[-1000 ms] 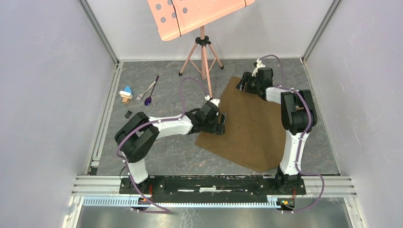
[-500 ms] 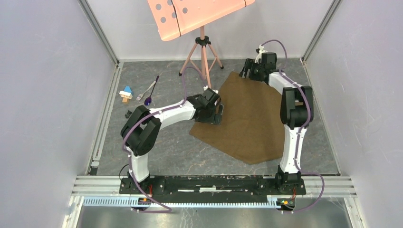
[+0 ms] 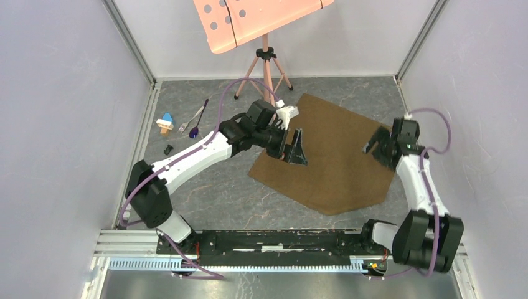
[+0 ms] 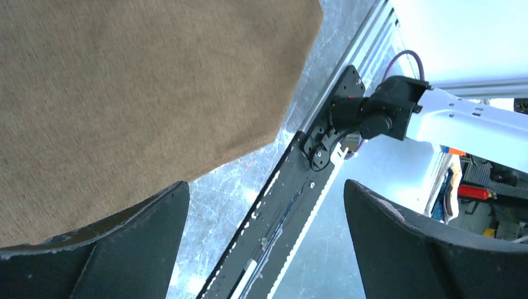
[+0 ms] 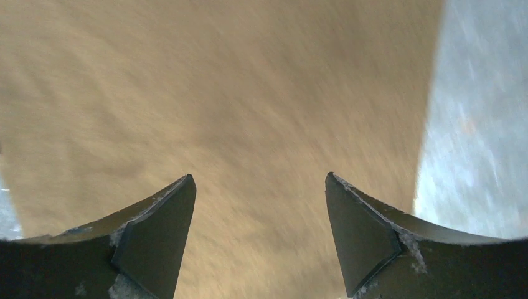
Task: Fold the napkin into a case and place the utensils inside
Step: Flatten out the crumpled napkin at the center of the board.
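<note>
Surface: grey table (image 3: pixel 205 187).
Napkin (image 3: pixel 336 159): flat; you have no case yet.
Utensils (image 3: pixel 193 124): apart, unpacked.
Left gripper (image 4: pixel 264 185), right gripper (image 5: pixel 259 179): jaws wide, empty.

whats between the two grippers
Only bare napkin cloth lies between the left gripper and the right gripper, as the top view shows.

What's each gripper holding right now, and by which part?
Nothing. The left gripper and right gripper are both open with no cloth between the jaws. The napkin lies spread on the table.
</note>
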